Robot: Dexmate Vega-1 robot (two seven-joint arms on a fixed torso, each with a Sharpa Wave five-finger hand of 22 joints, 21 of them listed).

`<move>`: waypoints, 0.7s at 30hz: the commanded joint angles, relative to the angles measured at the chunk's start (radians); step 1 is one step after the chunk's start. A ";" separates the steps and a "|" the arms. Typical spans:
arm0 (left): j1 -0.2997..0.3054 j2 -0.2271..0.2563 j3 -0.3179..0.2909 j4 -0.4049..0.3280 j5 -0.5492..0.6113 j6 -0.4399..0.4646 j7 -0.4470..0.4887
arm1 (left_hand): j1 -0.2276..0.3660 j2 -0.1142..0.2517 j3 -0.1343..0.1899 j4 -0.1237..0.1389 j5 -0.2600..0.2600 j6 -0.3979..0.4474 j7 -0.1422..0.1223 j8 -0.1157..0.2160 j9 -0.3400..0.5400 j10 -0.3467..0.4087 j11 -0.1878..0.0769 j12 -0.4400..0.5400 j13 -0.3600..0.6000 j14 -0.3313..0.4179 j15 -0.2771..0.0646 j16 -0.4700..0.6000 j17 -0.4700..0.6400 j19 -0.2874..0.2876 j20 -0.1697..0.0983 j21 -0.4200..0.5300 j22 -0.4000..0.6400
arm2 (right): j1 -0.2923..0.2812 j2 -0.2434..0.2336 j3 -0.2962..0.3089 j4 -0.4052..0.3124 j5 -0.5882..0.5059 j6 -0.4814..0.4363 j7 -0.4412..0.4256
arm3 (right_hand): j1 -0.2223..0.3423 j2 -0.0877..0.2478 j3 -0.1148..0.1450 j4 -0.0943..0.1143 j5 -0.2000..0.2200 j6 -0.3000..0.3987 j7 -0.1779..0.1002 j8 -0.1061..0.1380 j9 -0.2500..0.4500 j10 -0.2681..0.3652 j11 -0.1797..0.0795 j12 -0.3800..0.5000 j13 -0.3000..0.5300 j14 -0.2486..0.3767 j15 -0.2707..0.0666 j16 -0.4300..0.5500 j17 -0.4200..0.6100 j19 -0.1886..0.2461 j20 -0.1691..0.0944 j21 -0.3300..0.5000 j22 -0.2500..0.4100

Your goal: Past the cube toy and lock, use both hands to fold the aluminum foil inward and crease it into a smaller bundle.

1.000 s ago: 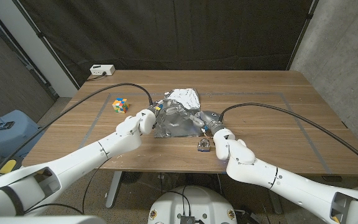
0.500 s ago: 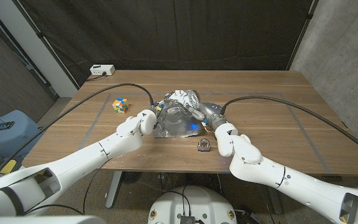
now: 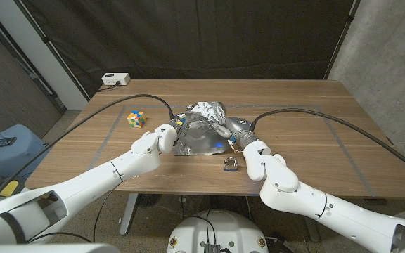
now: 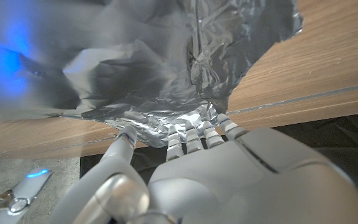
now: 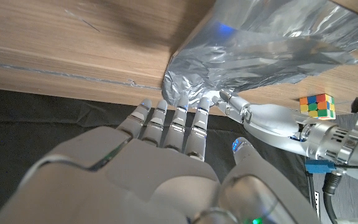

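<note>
Wooden counter (image 3: 315, 133), marked with a rectangle of grey tape lines, carries all items. The aluminum foil (image 3: 202, 130) lies crumpled near the counter's middle, its far part humped up, its near part spread lower on the wood. The left robot hand (image 3: 169, 133) is at the foil's left edge; the left wrist view shows its fingertips (image 4: 194, 134) pressed into the creased foil (image 4: 166, 74) margin, thumb alongside, but it is open and does not grip the sheet. The right robot hand (image 3: 229, 131) meets the foil's right side; in the right wrist view its fingers (image 5: 179, 121) touch the foil (image 5: 260, 50) edge, but a firm hold cannot be told. The cube toy (image 3: 137, 118) sits left of the foil, apart from it. The lock (image 3: 230, 164) lies near the counter's front edge, just beside the right forearm. A white box (image 3: 115, 79) rests at the far left corner.
</note>
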 commanded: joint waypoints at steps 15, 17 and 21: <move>-0.007 0.001 -0.002 0.006 0.017 -0.009 -0.001 | 0.008 -0.003 0.005 -0.003 0.002 0.005 0.005 -0.001 0.001 0.002 0.000 -0.001 0.002 0.005 0.001 0.002 0.003 0.007 0.001 0.005 0.000 | -0.048 0.023 -0.059 0.039 -0.038 -0.093 -0.030 | 0.010 0.002 0.007 -0.006 -0.003 0.012 0.007 0.001 0.001 0.009 0.000 0.000 0.003 -0.003 0.006 -0.009 0.002 -0.017 0.006 -0.007 -0.001; -0.009 0.000 -0.001 0.007 0.020 -0.008 -0.003 | 0.008 -0.003 0.005 -0.003 0.002 0.005 0.005 -0.001 0.001 0.002 0.000 -0.001 0.002 0.005 0.001 0.002 0.003 0.007 0.001 0.005 0.000 | -0.045 0.023 -0.066 0.047 -0.039 -0.097 -0.027 | 0.011 0.002 0.008 -0.007 -0.004 0.014 0.006 0.001 0.001 0.011 -0.001 0.000 0.003 -0.002 0.004 -0.009 0.002 -0.018 0.007 -0.007 -0.001; -0.011 -0.003 -0.001 0.011 0.021 -0.011 -0.001 | 0.008 -0.003 0.005 -0.003 0.002 0.005 0.004 -0.001 0.001 0.001 0.002 -0.001 0.002 0.006 0.001 0.002 0.003 0.007 0.001 0.005 0.000 | -0.038 0.028 -0.081 0.067 -0.043 -0.109 -0.023 | 0.011 0.001 0.008 -0.008 -0.004 0.013 0.007 0.000 0.001 0.011 -0.001 -0.001 0.003 -0.002 0.003 -0.009 0.002 -0.017 0.006 -0.006 -0.001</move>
